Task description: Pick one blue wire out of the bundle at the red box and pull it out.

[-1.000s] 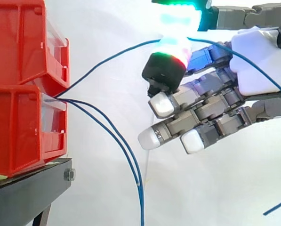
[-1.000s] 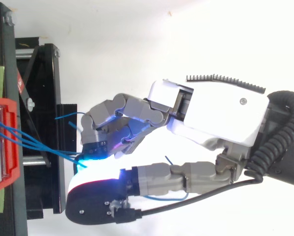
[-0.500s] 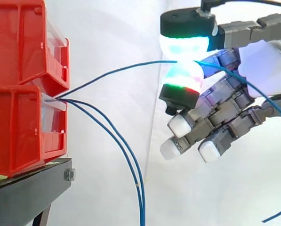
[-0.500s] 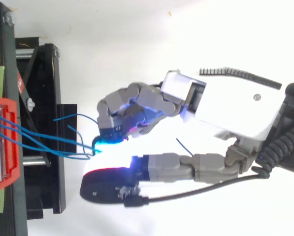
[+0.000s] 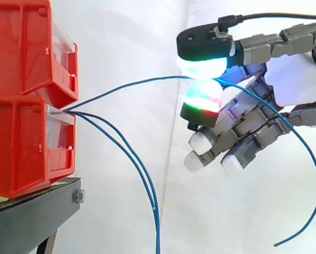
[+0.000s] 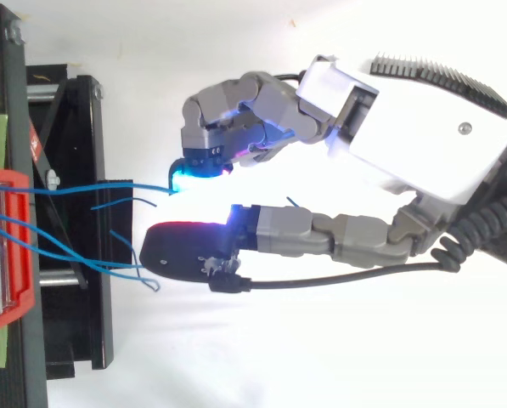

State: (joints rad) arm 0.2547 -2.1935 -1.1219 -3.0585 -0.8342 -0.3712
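Red bins point(image 5: 25, 95) on a black stand point(image 5: 30, 211) hold the left edge. One blue wire point(image 5: 120, 87) runs from the lower bin across open room to the robot hand point(image 5: 295, 79), which pinches it between two glowing pads point(image 5: 202, 66). From the side, two other wires point(image 5: 157, 222) droop to the bottom edge, and the held wire's tail curves down to the right. From above, short wire ends point(image 6: 121, 202) spread over the stand.

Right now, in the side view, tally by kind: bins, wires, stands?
Red bins: 2, the upper bin and the lower bin
Blue wires: 3, one pinched wire in the hand and two hanging wires
Black stand: 1
Total: 6
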